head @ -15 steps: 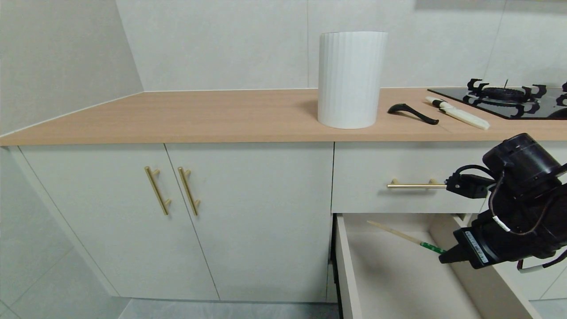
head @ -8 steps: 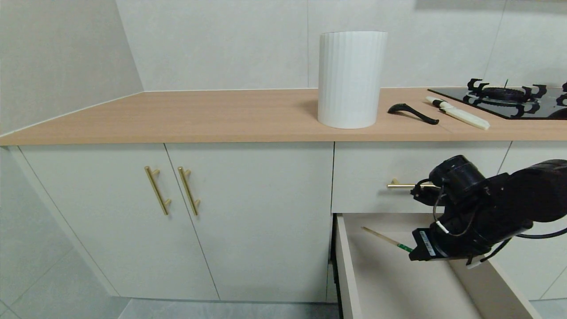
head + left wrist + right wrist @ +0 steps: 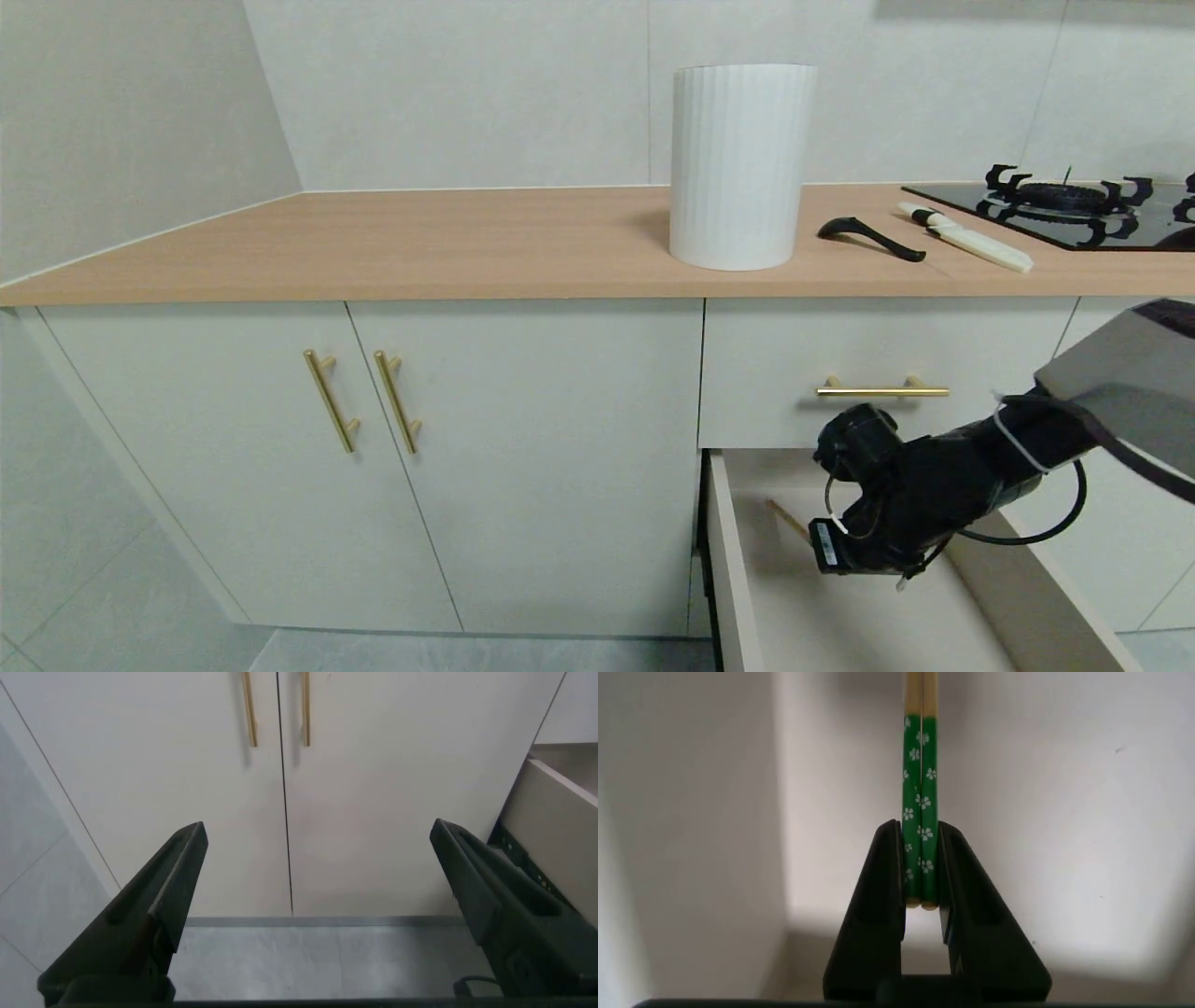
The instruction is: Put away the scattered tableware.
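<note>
Found right gripper (image 3: 922,840) moved down and leftward into open drawer (image 3: 730,569), pressed shut on chopsticks (image 3: 922,756) held inside it; judged release near; noted left gripper (image 3: 318,835) spread wide.

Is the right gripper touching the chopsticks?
Touching. In the right wrist view, the right gripper is shut on the chopsticks, both fingers pressing their green end.

Even soft indoor light, faint shadow left of the white canister (image 3: 738,168), dimmer drawer (image 3: 822,625) interior
</note>
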Tool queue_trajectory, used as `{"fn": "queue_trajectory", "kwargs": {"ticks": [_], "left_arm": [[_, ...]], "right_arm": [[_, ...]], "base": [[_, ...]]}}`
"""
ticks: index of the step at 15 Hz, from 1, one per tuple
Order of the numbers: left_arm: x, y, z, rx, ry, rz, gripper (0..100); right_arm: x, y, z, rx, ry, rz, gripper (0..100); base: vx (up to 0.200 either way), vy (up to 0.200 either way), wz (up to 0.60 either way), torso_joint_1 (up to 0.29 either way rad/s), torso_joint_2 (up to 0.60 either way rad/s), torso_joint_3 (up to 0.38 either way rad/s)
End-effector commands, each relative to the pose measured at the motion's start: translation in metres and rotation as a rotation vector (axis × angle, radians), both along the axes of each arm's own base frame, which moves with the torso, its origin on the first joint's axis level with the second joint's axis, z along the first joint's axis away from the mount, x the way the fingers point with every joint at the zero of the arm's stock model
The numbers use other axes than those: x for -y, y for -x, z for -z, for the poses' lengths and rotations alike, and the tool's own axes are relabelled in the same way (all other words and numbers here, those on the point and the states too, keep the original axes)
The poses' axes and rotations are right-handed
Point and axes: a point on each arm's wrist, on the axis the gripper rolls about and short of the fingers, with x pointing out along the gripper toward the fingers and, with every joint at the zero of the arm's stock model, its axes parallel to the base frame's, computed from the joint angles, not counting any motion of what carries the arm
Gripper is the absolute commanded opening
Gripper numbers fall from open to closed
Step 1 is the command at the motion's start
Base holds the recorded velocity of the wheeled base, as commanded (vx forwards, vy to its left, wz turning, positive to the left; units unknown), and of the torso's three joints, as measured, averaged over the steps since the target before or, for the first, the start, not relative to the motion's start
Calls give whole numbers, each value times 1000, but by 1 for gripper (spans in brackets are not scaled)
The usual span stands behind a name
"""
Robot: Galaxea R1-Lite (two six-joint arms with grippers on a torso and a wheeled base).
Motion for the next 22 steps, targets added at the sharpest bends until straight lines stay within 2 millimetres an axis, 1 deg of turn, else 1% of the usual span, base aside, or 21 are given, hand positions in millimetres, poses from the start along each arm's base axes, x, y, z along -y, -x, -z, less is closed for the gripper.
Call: {"fn": "queue_trajectory", "kwargs": {"ticks": [1,2,3,8,21,22], "left_arm": [[0,0,0,0,0,0,100],[0,0,0,0,0,0,100],[0,0,0,0,0,0,100],[0,0,0,0,0,0,100],[0,0,0,0,0,0,100],[0,0,0,0,0,0,100]], "right_arm": [[-6,0,31,-76,37,-15,0],[-6,0,31,-76,37,-15,0],[-9,2,42,-89,81,-16,0],[-16,2,54,-59,159,-11,0],[-16,2,54,-54,160,-3,0],[-16,2,54,-54,160,-3,100]], "base": [[0,0,0,0,0,0],[0,0,0,0,0,0],[0,0,0,0,0,0],[0,0,0,0,0,0],[0,0,0,0,0,0],[0,0,0,0,0,0]]}}
